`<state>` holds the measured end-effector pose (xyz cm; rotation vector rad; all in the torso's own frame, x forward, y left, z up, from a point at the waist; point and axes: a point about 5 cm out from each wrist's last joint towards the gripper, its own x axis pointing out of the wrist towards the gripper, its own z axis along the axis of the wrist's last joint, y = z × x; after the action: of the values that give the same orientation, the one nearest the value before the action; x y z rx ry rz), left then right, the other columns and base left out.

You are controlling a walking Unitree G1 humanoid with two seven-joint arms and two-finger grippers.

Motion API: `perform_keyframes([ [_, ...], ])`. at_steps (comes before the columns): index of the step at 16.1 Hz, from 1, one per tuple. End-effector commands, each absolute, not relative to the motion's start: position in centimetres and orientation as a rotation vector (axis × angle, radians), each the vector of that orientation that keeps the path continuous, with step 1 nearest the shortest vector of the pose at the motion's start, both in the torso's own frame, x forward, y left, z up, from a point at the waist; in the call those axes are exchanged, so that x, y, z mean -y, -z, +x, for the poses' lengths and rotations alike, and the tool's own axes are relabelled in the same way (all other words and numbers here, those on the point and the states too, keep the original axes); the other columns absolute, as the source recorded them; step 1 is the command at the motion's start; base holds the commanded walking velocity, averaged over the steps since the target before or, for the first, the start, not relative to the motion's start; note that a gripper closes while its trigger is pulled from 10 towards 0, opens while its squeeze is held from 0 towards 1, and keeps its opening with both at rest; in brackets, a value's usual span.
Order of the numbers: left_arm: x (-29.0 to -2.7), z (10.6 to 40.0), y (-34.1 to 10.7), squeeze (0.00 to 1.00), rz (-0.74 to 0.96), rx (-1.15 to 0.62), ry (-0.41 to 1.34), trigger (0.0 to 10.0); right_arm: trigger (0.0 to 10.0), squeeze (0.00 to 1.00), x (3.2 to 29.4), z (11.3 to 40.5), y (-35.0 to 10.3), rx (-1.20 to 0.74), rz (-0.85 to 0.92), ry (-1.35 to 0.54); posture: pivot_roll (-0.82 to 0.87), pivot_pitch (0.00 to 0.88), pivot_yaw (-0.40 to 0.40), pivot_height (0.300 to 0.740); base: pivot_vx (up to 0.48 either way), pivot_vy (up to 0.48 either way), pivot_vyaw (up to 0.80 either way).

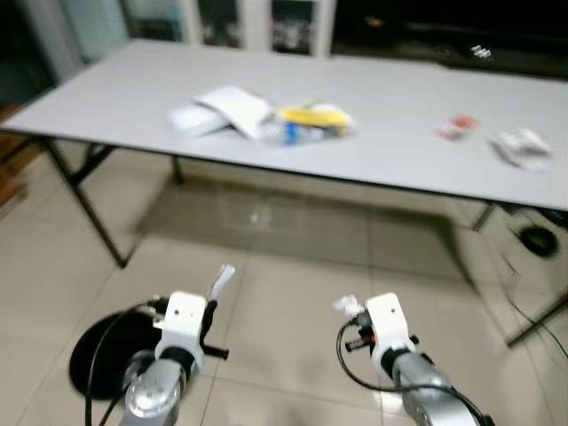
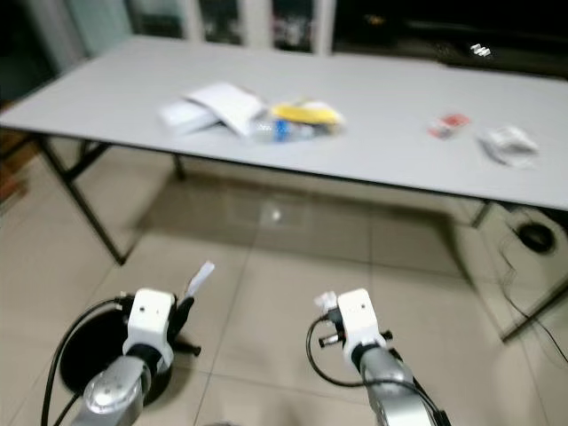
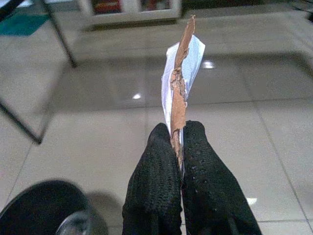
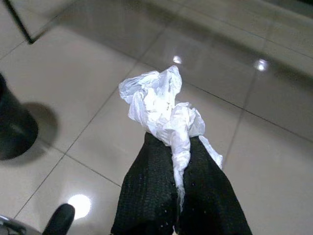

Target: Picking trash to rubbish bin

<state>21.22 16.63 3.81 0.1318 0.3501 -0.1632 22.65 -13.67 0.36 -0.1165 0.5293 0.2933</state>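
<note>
The grey counter point(image 1: 382, 106) carries white papers point(image 1: 222, 111), a yellow packet point(image 1: 312, 116), a red wrapper point(image 1: 457, 126) and a crumpled white wrapper point(image 1: 524, 146). On the tiled floor point(image 1: 293, 302) stands a black bin point(image 1: 111, 351).

White crumpled tissue point(image 4: 159, 110); brown-white torn paper point(image 3: 181, 88); black bin point(image 1: 111, 351); grey table point(image 1: 382, 133).

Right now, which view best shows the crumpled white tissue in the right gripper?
Right wrist view: the crumpled white tissue sits large and sharp, pinched between the black fingers. In the eye views it is a small white blur at the right gripper.
</note>
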Motion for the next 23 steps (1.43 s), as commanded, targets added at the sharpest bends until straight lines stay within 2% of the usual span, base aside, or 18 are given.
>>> perform_keyframes([
  [1,-17.1,20.9,-3.8,0.0,0.132,-0.366,0.155,10.0,10.0,0.0,13.1,23.0,-0.6,-0.514,-0.103,-0.321,0.06,0.0,-0.041,0.74,0.0,0.0,0.8],
  [13,-17.2,21.0,-4.7,0.0,0.173,-0.302,0.179,10.0,10.0,0.0,12.5,22.9,-0.6,-0.491,-0.058,-0.314,0.07,0.006,-0.038,0.74,0.0,0.0,0.8],
  [23,-17.4,21.2,-5.0,0.0,0.167,-0.293,0.185,10.0,10.0,0.0,12.5,23.6,-0.7,-0.477,-0.066,-0.312,0.08,0.007,-0.048,0.74,0.311,0.0,0.0],
])
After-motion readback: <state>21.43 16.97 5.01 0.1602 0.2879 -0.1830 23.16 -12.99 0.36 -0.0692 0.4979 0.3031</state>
